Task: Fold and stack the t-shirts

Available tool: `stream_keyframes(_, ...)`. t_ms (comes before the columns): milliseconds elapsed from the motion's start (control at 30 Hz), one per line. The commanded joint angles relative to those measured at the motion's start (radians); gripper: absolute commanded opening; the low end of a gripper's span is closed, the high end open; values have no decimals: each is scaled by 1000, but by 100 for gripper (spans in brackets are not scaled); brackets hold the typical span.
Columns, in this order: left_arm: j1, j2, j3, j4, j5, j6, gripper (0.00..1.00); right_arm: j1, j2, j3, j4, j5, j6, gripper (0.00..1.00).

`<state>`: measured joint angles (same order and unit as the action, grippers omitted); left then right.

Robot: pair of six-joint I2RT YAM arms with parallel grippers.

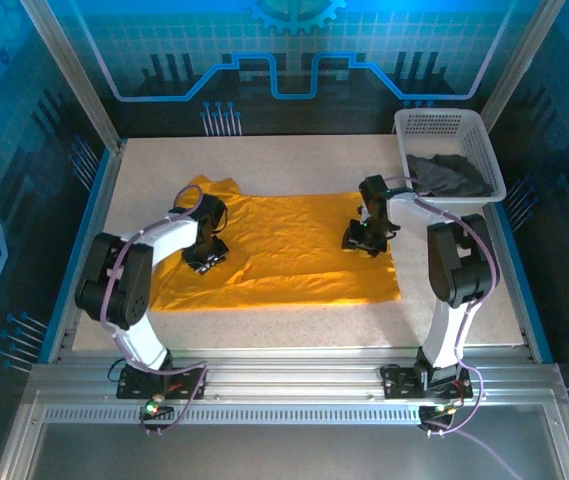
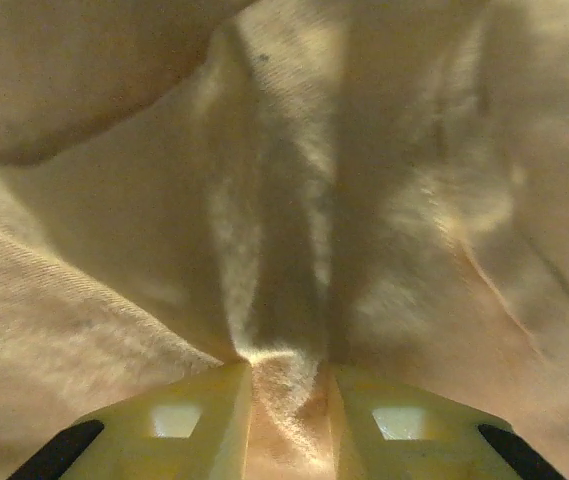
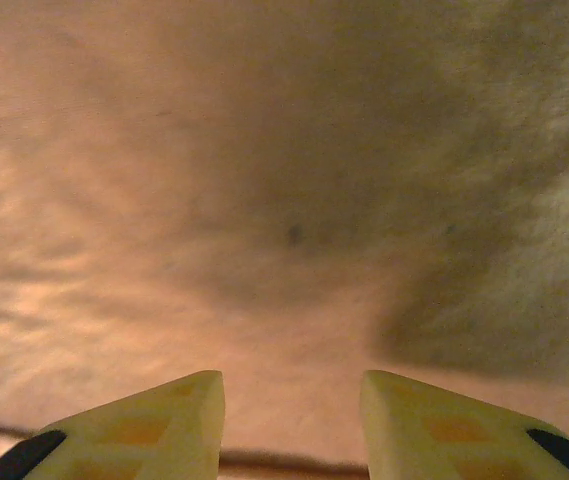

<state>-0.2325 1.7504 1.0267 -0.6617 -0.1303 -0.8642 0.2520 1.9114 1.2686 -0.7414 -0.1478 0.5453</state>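
Orange t-shirt [image 1: 284, 255] spread flat on the surface [image 1: 294, 160] — both arms on it.
Left end effector [image 2: 289, 372] clenched on a pinched ridge of cloth; right end effector [image 3: 292, 380] released, gripping nothing. Grey t-shirt [image 1: 449, 175] lies in the basket [image 1: 414, 122]. Limp, light cloth — likely best taken at hems or corners.

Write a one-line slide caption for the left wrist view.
Left gripper closed on a raised ridge of the orange-yellow t-shirt, creases fanning out from the pinch.
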Motion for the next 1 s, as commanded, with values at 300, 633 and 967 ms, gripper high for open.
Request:
stream_keyframes(300, 51, -97, -121, -75, 29, -46, 27, 78, -67, -78, -170, 85, 89, 43)
stream_keyframes(633, 191, 28, 334, -77, 29, 48, 43, 24, -38, 168, -116, 2, -55, 48)
stream_keyframes(967, 374, 368, 707, 32, 208, -54, 55, 5, 107, 475, -164, -95, -61, 53)
